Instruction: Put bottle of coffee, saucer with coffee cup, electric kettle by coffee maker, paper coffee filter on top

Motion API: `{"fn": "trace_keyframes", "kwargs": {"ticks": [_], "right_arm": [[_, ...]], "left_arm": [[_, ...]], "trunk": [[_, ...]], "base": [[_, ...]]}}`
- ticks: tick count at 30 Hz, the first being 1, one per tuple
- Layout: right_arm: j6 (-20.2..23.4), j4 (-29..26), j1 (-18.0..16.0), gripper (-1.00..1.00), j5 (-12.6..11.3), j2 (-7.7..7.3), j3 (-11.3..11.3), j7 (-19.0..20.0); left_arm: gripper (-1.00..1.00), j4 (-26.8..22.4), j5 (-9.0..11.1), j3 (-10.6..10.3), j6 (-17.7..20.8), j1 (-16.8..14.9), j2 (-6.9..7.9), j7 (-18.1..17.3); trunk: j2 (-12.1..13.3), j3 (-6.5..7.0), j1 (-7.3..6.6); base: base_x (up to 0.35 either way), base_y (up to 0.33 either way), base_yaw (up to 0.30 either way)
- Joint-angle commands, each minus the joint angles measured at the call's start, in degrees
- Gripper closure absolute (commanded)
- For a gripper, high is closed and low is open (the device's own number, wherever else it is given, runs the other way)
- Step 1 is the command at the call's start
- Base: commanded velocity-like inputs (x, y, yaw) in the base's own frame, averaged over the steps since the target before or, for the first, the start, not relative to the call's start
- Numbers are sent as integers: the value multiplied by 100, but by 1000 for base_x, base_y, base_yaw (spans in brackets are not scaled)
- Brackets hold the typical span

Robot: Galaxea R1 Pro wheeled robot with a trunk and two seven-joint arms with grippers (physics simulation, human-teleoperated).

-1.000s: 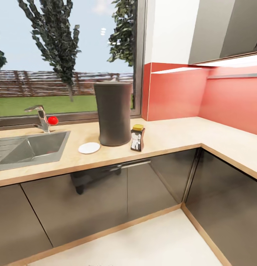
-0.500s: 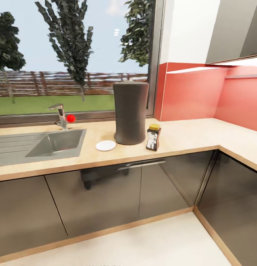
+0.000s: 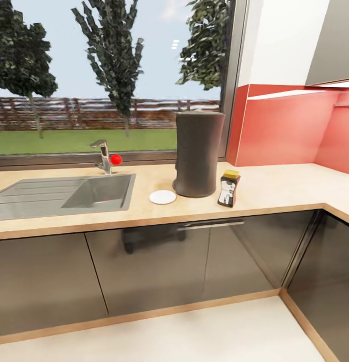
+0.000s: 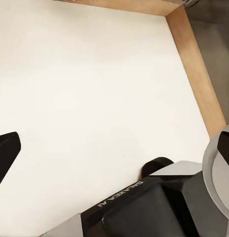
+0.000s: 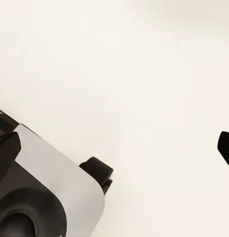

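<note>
Coffee station on the kitchen counter (image 3: 274, 188)
Saucer (image 3: 162, 197) at 9 o'clock of coffee maker (image 3: 197, 153), bottle of coffee (image 3: 229, 188) at 4 o'clock; either end effector's opening: cannot tell.

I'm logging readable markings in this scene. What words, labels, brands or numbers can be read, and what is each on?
Coffee bottle: white label with dark print, too small to read.
Robot's body in the left wrist view: raised lettering, seemingly "GALAXEA", too blurred and angled to be sure.
Nothing else bears text.
</note>
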Motion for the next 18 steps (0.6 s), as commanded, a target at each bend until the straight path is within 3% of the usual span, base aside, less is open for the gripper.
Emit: {"fn": "trace_keyframes", "kwargs": {"ticks": [1,10,18], "right_arm": [[-13,3,-5,-100,-60,-6,37,13],[-19,3,-5,-100,-53,-5,50,-1],[-21,3,-5,-100,-52,-5,54,-4]], "left_arm": [[-100,4,41,-47,-36,-5,4,0],[-100,4,41,-52,-36,-5,4,0],[-100,4,41,-51,-36,-5,4,0]], "trunk": [[-3,-6,-1],[-3,-6,-1],[-3,-6,-1]], "base": [[0,255,23],[0,260,111],[0,63,249]]}}
